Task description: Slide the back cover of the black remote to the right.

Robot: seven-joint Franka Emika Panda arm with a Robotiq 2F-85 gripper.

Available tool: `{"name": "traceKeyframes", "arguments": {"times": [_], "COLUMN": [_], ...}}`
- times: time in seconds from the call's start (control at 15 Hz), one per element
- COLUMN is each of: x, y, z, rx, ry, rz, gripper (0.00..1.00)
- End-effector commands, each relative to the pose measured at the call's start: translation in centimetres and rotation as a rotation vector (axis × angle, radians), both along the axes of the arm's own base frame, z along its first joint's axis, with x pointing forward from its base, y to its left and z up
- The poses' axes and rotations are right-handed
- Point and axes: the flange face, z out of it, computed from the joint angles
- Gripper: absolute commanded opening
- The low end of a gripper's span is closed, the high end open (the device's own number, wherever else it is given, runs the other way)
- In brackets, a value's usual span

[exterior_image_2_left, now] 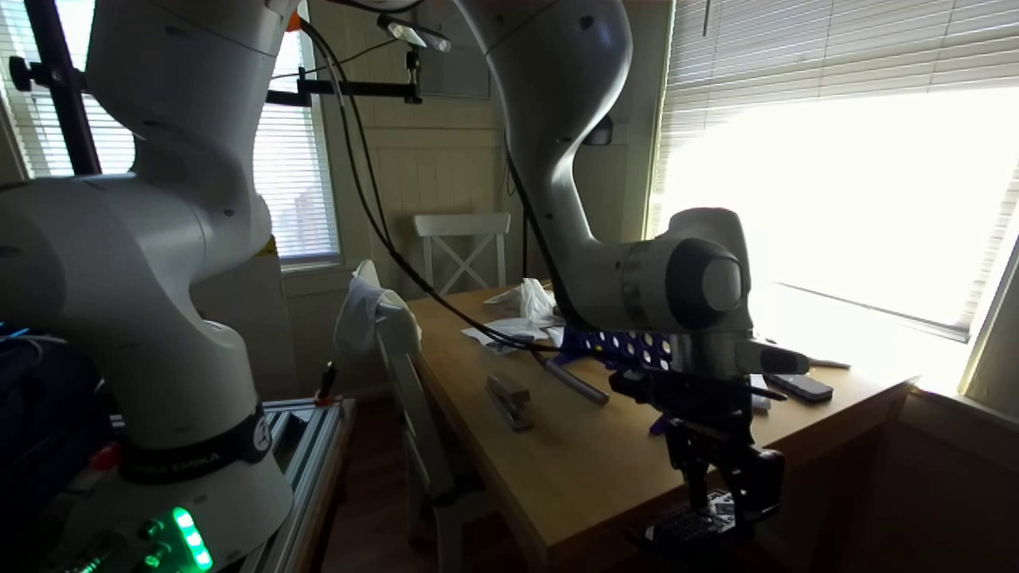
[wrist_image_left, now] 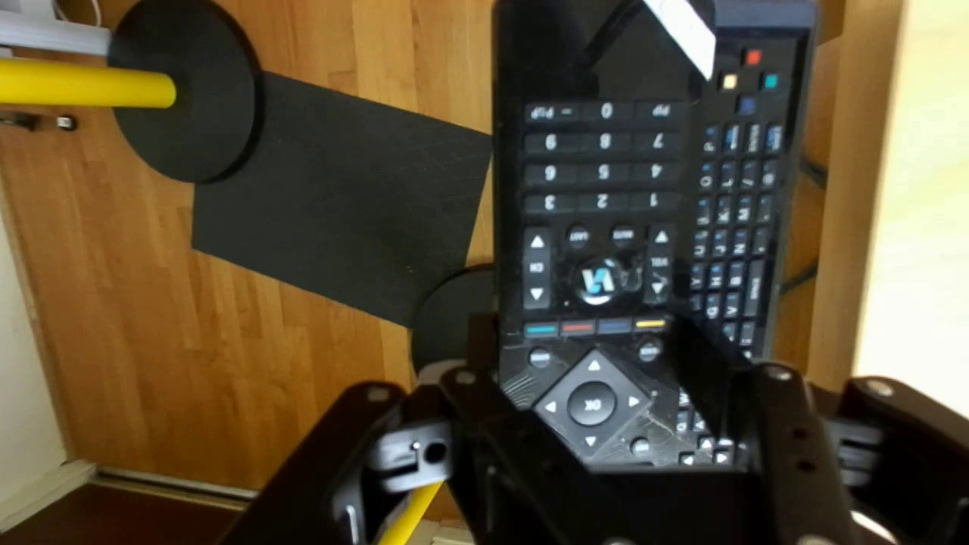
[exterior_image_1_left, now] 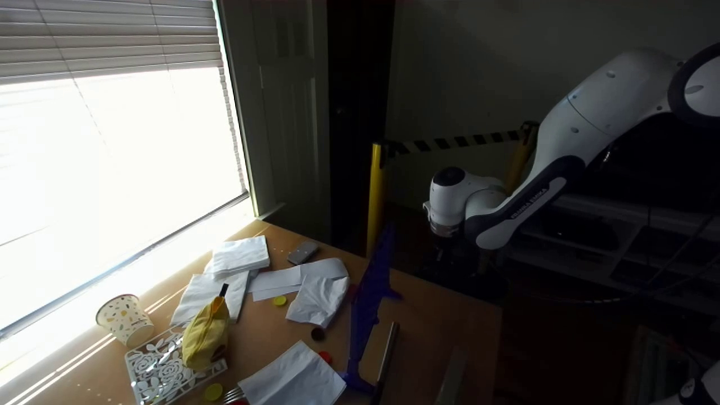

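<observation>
"What does the wrist view give us that the rest don't?"

"The face of the black remote [wrist_image_left: 636, 227]: number keys [wrist_image_left: 603, 157], a round logo [wrist_image_left: 596, 281], a diamond pad [wrist_image_left: 592, 402], and a small keyboard [wrist_image_left: 734, 204] showing alongside the front panel [wrist_image_left: 600, 242]. Also the black mat [wrist_image_left: 341, 189] on the floor [wrist_image_left: 227, 318], below the jaws."

"And from outside?"

"In an exterior view the jaws hang just off the edge of the surface [exterior_image_2_left: 589, 469], the remote [exterior_image_2_left: 689, 525] dark beneath them. Only an exterior view has the paper cup [exterior_image_1_left: 125, 323] and yellow pouch [exterior_image_1_left: 205, 337], both well apart from the jaws; there the jaws sink into shadow and I can't make out the remote."

"The blue upright piece [exterior_image_1_left: 365, 309]?"

"In both exterior views, on the surface."

"So where's the remote against the jaws?"

"Between them. They're partway closed, gripping the front panel across its width, one jaw at each long edge. The diamond pad lies between the jaws, the number keys out past their tips, and the keyboard sticks out beyond the jaw nearer the surface."
</observation>
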Motion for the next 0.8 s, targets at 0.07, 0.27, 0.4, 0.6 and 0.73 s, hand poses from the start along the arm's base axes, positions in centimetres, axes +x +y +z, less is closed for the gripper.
{"name": "traceKeyframes", "arguments": {"times": [0.07,0.27,0.4,0.6,0.73], "x": [1.2,1.8,2.2,2.6,2.7], "y": [-2.5,-2.8,-2.6,-2.5,-2.6], "z": [-0.1,0.2,0.3,0.3,0.0], "rx": [0.192,0.283,0.317,0.325,0.314], "ry": [0.047,0.066,0.067,0.061,0.066], "rz": [0.024,0.009,0.004,0.007,0.018], "gripper": [0.36,0.36,0.36,0.36,0.36]}}
